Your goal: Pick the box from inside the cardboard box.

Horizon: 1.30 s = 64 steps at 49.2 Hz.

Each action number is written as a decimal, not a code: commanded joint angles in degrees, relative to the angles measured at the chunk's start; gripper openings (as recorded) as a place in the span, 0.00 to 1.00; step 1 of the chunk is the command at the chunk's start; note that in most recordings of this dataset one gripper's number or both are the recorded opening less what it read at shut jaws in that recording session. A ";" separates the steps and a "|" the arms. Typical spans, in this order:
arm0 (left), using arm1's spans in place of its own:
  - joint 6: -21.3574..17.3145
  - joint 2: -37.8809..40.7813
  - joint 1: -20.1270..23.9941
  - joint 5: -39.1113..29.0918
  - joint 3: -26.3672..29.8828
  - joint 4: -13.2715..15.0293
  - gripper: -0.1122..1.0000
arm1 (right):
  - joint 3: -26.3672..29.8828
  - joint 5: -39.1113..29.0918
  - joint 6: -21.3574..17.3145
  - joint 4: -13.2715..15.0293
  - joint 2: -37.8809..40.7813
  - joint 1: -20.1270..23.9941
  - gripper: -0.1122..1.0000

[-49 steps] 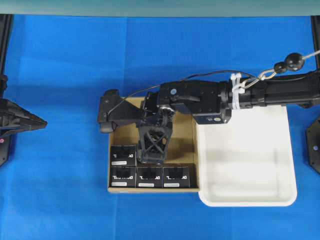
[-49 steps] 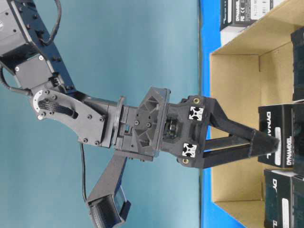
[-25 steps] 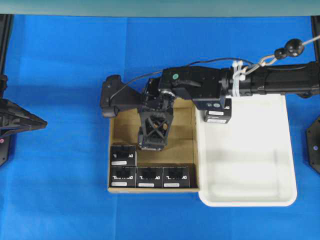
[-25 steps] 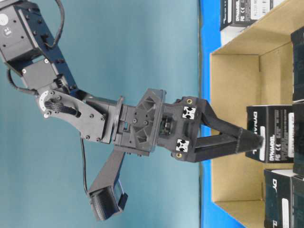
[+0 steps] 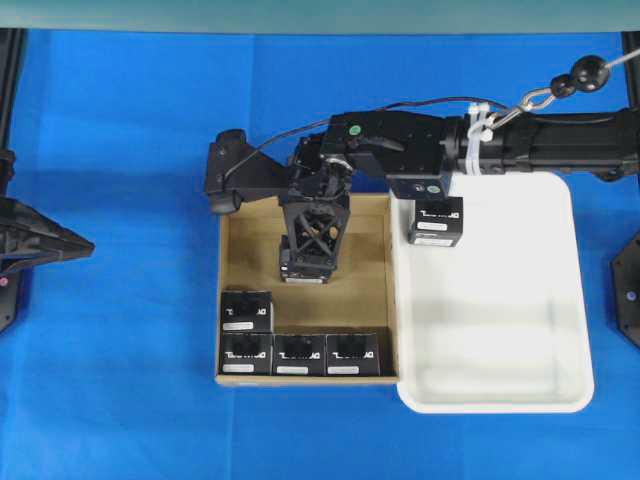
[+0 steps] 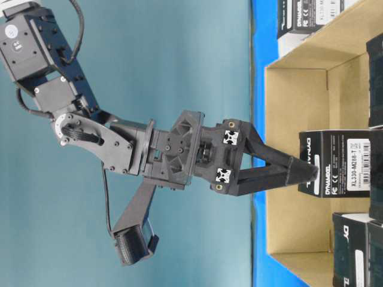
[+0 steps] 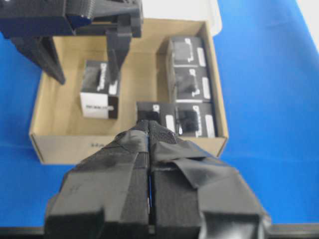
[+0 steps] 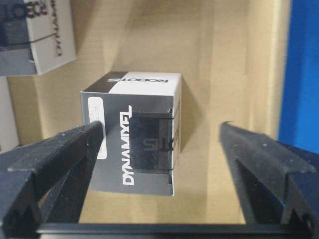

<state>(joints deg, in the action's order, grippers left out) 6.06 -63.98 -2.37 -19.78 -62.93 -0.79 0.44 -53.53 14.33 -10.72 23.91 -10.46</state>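
A brown corrugated cardboard box (image 5: 372, 262) with low walls sits on a blue table (image 5: 120, 200), touching a white plastic tray (image 5: 500, 330) on its right. The right gripper (image 5: 303, 272) hangs inside the carton, jaws wide apart, with a small black cube-like box with white lettering (image 8: 137, 144) standing between its fingers, one finger (image 8: 60, 159) at its side and the other well clear. Three identical black boxes (image 5: 300, 352) line the carton's near edge, with a fourth behind the leftmost; another (image 5: 436, 220) sits in the tray. The left gripper (image 7: 149, 132), jaws pressed together, stays outside the carton
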 commanded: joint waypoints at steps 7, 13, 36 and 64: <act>0.00 0.53 0.18 0.35 0.62 -0.18 0.04 | 0.44 -0.26 0.09 0.26 0.18 0.00 0.98; 0.00 0.53 0.18 0.26 0.62 -0.18 0.04 | 1.58 -0.88 -0.09 -0.18 -0.18 0.18 0.98; 0.00 0.09 0.09 0.26 0.88 -0.18 0.04 | 12.22 -16.00 -2.64 -1.58 -2.99 0.35 0.98; 0.00 0.09 0.18 0.35 0.88 -0.18 0.04 | 32.17 -34.37 -6.94 -1.41 -9.32 0.79 0.98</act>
<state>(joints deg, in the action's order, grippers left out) 6.06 -64.25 -2.37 -19.78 -63.02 -0.88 29.88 -87.45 7.82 -11.95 15.29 -9.93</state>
